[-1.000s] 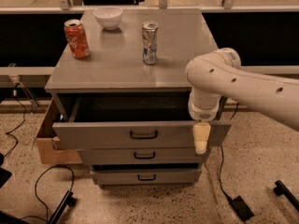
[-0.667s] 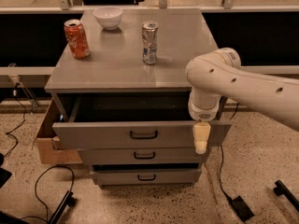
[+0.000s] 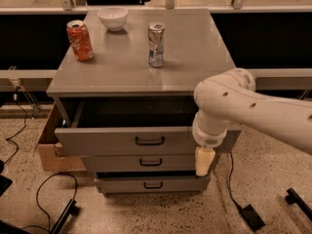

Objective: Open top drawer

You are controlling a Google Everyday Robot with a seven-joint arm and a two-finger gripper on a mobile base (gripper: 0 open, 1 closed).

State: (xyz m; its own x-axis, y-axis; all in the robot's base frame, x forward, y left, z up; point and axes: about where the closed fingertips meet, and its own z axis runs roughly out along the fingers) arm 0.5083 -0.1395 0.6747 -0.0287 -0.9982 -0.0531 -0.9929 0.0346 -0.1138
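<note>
The top drawer [image 3: 122,141] of the grey metal cabinet stands pulled out, with its dark inside showing behind the front panel and a small black loop handle [image 3: 149,141] in the middle. My gripper [image 3: 204,162] hangs at the end of the white arm, in front of the drawer's right end and off to the right of the handle. It points down and touches nothing that I can see. Two narrower drawers, the middle one [image 3: 146,163] and the bottom one [image 3: 152,184], sit below.
On the cabinet top [image 3: 195,52] stand an orange can [image 3: 80,40], a silver can [image 3: 156,44] and a white bowl [image 3: 112,18]. A cardboard box [image 3: 48,150] sits left of the cabinet. Cables and a black leg lie on the speckled floor.
</note>
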